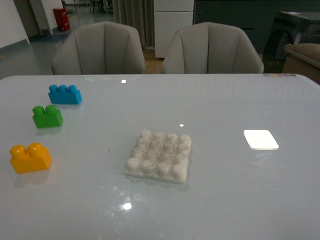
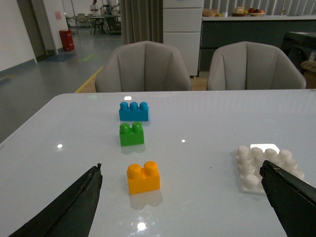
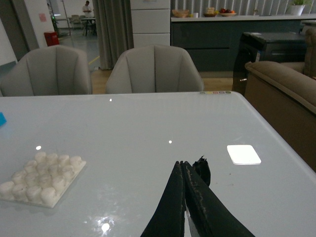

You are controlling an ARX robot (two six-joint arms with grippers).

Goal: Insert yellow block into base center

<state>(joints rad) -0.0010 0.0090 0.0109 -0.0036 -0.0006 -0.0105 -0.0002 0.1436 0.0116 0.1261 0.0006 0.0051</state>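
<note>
The yellow block (image 1: 30, 158) stands on the table at the near left, studs up; it also shows in the left wrist view (image 2: 143, 177). The white studded base (image 1: 160, 155) lies near the table's middle, with nothing on it; it shows in the left wrist view (image 2: 264, 165) and the right wrist view (image 3: 42, 177). My left gripper (image 2: 180, 182) is open and empty, the block between its wide-spread fingers and ahead of them. My right gripper (image 3: 181, 165) is shut and empty above bare table, right of the base. Neither arm shows in the front view.
A green two-stud brick (image 1: 47, 116) and a blue three-stud brick (image 1: 65, 94) stand behind the yellow block in a row. A plain white glossy rectangle (image 1: 260, 139) lies right of the base. Two grey chairs (image 1: 99, 50) stand behind the table's far edge.
</note>
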